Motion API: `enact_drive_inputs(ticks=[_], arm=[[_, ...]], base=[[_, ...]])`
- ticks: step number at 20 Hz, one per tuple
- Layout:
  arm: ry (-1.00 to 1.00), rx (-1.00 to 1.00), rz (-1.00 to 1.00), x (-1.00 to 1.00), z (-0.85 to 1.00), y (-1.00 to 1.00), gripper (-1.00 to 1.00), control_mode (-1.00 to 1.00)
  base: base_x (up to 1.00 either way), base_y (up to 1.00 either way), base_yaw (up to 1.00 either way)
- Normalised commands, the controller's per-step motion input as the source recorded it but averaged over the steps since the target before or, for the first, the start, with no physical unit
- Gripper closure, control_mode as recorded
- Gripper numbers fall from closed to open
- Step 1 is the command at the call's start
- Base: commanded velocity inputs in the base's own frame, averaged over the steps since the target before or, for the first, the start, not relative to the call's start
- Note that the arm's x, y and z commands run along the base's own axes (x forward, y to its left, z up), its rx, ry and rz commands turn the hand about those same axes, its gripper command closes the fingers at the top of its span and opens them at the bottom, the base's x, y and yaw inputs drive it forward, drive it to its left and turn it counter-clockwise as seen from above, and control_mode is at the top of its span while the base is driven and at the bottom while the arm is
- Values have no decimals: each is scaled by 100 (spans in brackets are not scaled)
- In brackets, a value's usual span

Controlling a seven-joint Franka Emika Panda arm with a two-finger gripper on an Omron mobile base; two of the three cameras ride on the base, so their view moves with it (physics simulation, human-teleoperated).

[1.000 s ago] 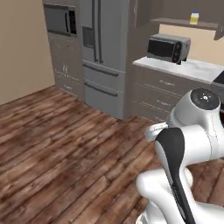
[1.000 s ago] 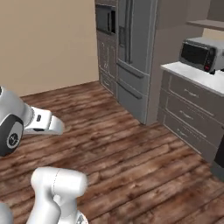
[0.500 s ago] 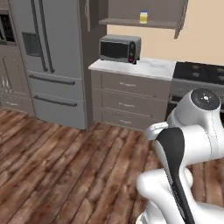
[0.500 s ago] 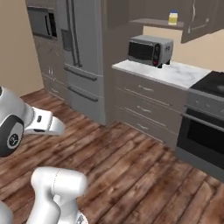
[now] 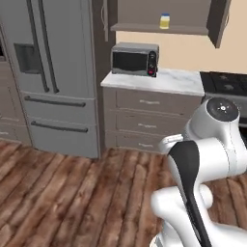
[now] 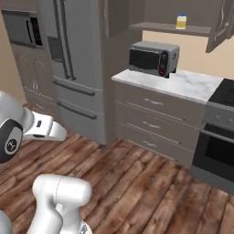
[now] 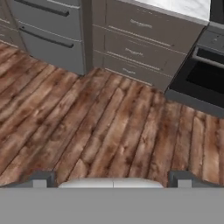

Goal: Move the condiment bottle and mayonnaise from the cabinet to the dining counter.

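Observation:
The mayonnaise (image 5: 165, 21) (image 6: 181, 21), a small pale yellow jar with a blue lid, stands on the open shelf of the dark cabinet (image 5: 159, 30) (image 6: 167, 28) high above the worktop. One cabinet door (image 6: 222, 23) hangs open to its right. The condiment bottle and the dining counter are out of view. My gripper (image 7: 113, 179) is open with nothing between its fingertips (image 7: 43, 178). It hangs low over the wooden floor, well short of the cabinet.
A grey toaster oven (image 5: 134, 59) (image 6: 153, 58) sits on a small marble worktop (image 5: 181, 81) (image 6: 194, 86) over base drawers (image 7: 140, 52). A steel fridge (image 5: 53, 72) (image 6: 73, 68) stands left, a black oven (image 6: 219, 137) (image 7: 203, 78) right. Wooden floor (image 7: 100, 127) lies between.
The whole scene has slid left and grown larger, so the base has moved toward the worktop and cabinet. The arm keeps its pose and the gripper stays open.

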Motion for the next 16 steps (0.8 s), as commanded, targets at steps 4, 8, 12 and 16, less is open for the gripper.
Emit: enact_drive_inputs(ticks=[4,8,12,16], arm=[[0,0,0,0,0,0,-100,100],[0,0,0,0,0,0,-100,100],[0,0,0,0,0,0,-100,100],[0,0,0,0,0,0,-100,100]], base=[[100,0,-44],[100,-9,-42],[100,-1,-43],[100,3,-37]])
